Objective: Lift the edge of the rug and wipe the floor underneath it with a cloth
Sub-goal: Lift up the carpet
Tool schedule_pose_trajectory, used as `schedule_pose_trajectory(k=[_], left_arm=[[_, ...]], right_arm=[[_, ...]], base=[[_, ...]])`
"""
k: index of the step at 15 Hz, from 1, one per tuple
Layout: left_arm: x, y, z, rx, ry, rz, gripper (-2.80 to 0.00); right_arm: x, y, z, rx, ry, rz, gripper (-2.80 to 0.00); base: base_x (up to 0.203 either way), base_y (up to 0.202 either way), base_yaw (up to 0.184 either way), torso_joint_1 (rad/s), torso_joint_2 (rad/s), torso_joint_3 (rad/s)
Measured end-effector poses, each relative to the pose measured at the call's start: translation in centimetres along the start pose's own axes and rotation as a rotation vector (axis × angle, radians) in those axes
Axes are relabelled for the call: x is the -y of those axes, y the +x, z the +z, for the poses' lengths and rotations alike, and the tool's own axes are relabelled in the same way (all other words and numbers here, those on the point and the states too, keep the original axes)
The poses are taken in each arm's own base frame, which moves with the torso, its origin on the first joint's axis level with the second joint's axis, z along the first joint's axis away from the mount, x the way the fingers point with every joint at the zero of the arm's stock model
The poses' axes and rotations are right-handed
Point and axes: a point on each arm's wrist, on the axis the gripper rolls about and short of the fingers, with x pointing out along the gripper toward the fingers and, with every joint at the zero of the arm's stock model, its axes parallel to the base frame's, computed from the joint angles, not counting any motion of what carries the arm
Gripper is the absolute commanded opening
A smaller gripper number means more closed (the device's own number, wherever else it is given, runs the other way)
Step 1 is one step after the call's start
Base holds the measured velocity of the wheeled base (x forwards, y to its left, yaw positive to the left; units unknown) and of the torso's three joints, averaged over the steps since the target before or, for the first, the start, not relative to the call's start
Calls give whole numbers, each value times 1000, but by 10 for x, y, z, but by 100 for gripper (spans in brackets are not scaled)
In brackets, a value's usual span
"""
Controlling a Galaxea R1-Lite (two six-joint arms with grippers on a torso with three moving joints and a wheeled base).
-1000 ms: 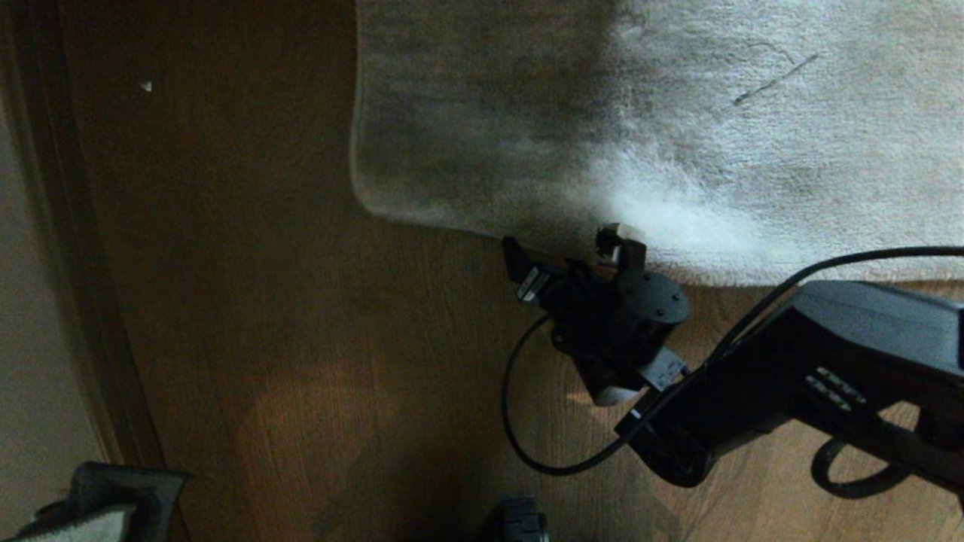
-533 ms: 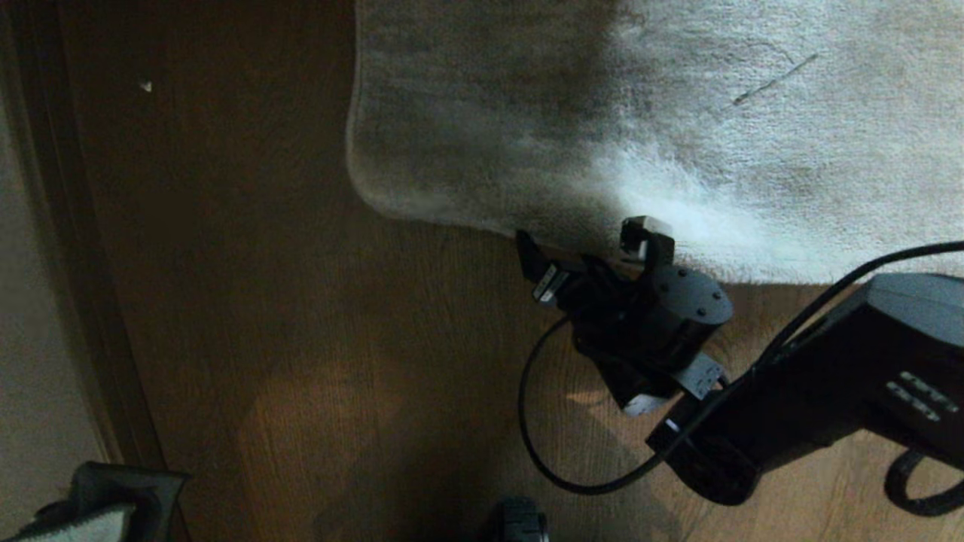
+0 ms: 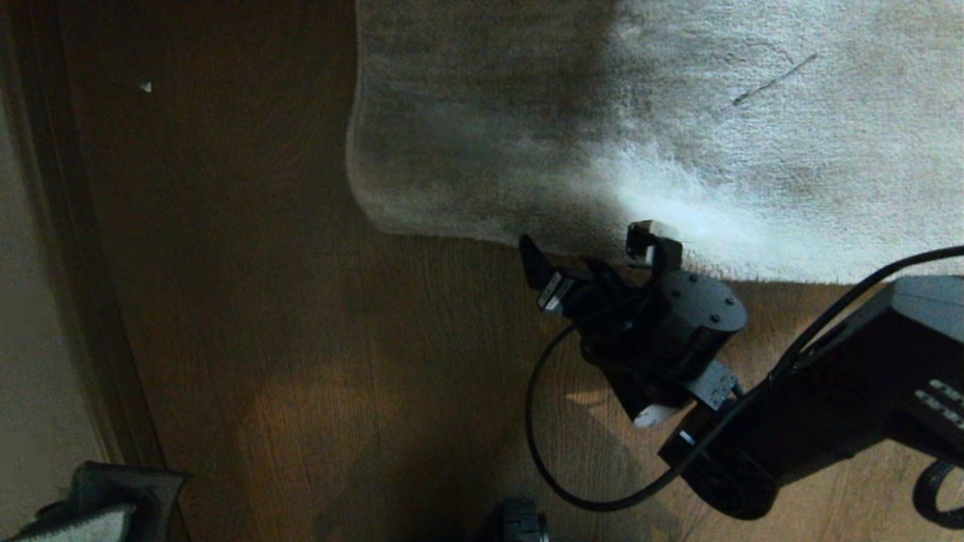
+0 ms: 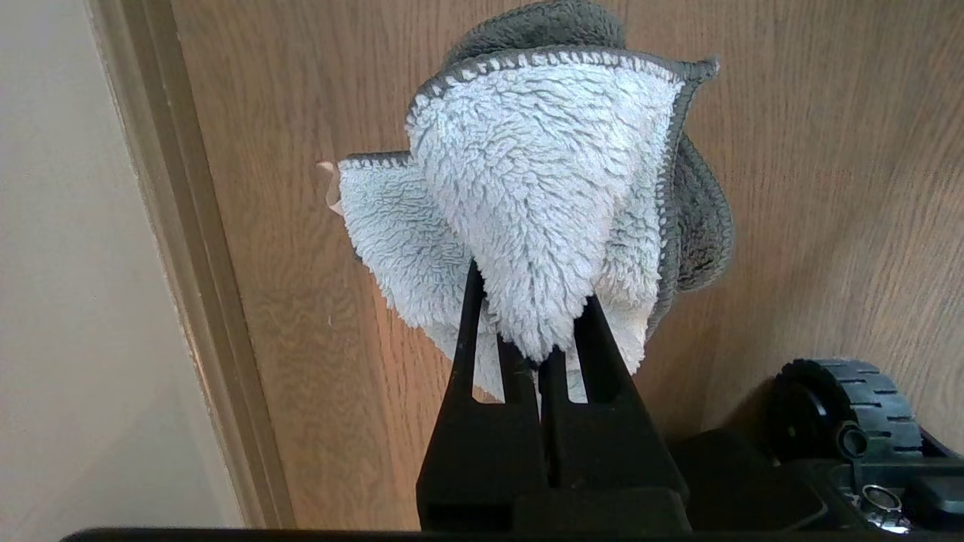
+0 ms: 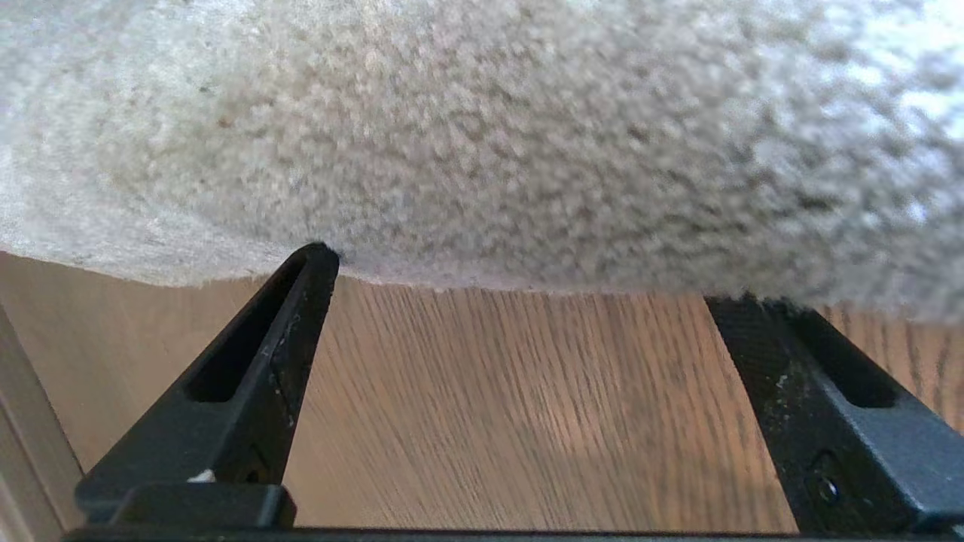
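right end effector (image 3: 587, 252): wide open, tips at the rug edge (image 5: 482, 282), so it can grab and lift it | left end effector (image 4: 538, 354): holding the cloth (image 4: 527, 203) ready over the floor (image 3: 301, 339) | rug lies flat, no wiping yet

No text, brand, number or sign can be read in these pictures. The right arm (image 3: 828, 391) carries small pale stickers near its wrist, at about 4 o'clock in the head view, but their print is too small to make out.
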Motion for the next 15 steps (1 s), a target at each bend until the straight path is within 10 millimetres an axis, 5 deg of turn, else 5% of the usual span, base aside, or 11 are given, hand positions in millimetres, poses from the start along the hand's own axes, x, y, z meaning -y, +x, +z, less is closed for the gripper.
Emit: schedule_pose_trajectory(k=[15], left_arm=[[0, 0, 0, 0, 0, 0, -280]], right_arm=[[15, -20, -17, -103, -55, -35, 0]], base=[[0, 0, 0, 0, 0, 0]])
